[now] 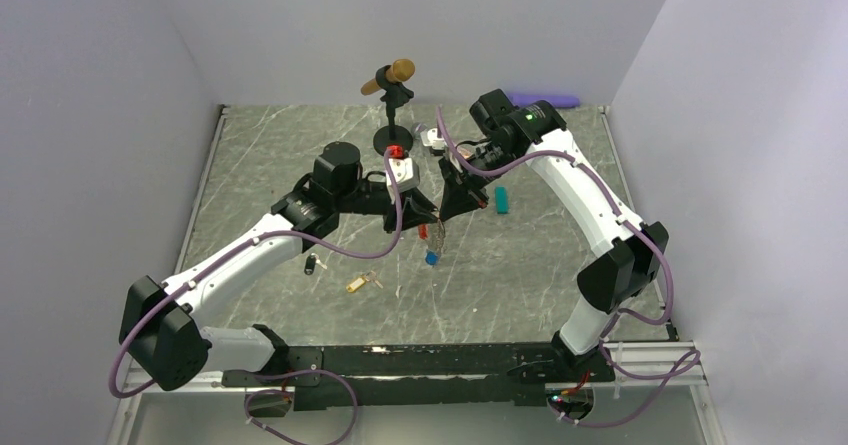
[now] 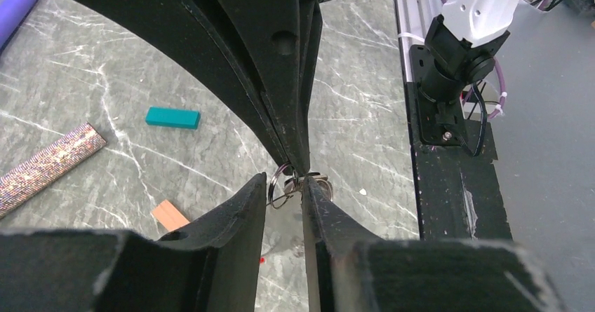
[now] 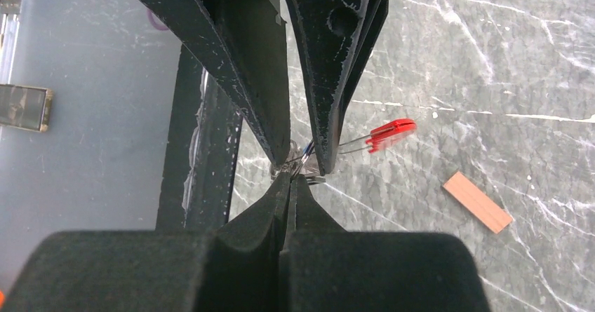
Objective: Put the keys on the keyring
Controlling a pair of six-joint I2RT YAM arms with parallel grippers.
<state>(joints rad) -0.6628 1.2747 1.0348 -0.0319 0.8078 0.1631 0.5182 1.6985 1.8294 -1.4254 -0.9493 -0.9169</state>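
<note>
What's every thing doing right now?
right gripper, shut on the keyring
left gripper, jaws slightly apart around the keyring, grip unclear
blue-tagged key, hanging below the grippers
black-tagged key, lying loose, not on the keyring
yellow-tagged key, lying loose too
teal block, lying flat

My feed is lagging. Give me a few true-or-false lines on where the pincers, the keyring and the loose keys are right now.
1. The right pincer is shut on the keyring. True.
2. The left pincer holds the teal block. False: the block lies on the table, and the left pincer is tip to tip with the right one at the keyring.
3. The yellow-tagged key lies on the table, apart from both pincers. True.
4. The black-tagged key is on the keyring. False: it lies loose on the table beside the left arm.
</note>
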